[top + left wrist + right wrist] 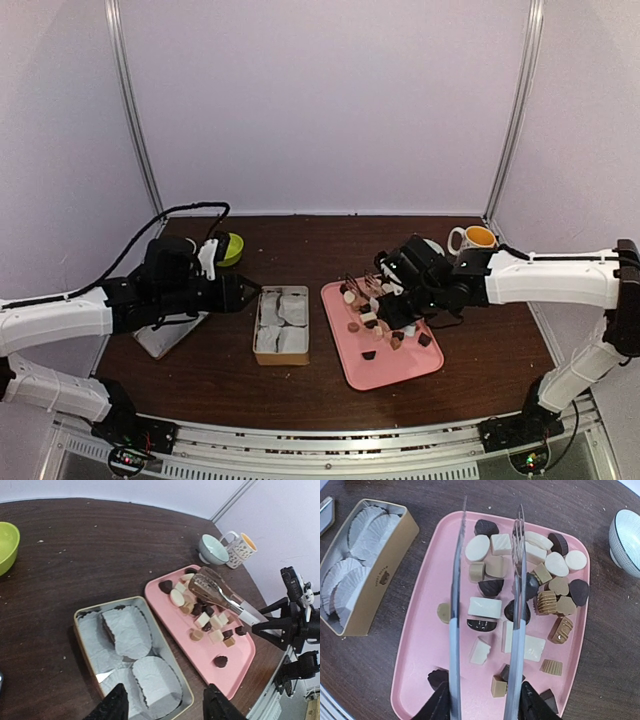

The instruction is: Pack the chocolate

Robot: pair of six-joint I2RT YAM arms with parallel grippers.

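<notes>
Right gripper (484,702) clamping tongs (456,605), blades gaping, nothing caught, hovering over chocolate (485,606) on pink tray (420,665). Probably needing blades centring around one piece, squeezing gently.

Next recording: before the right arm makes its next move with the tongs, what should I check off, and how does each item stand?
1. Tongs held by the right gripper: ok, both arms run out from its fingers.
2. Tongs open: ok, the arms stand apart above the pink tray.
3. One piece of chocolate singled out: not ok, several pieces lie between the arms.
4. Room in the box: ok, its white paper cups look empty.
5. Left gripper off the box: ok; it is open at the box's end.
6. Tongs' height above the tray: cannot tell.
</notes>
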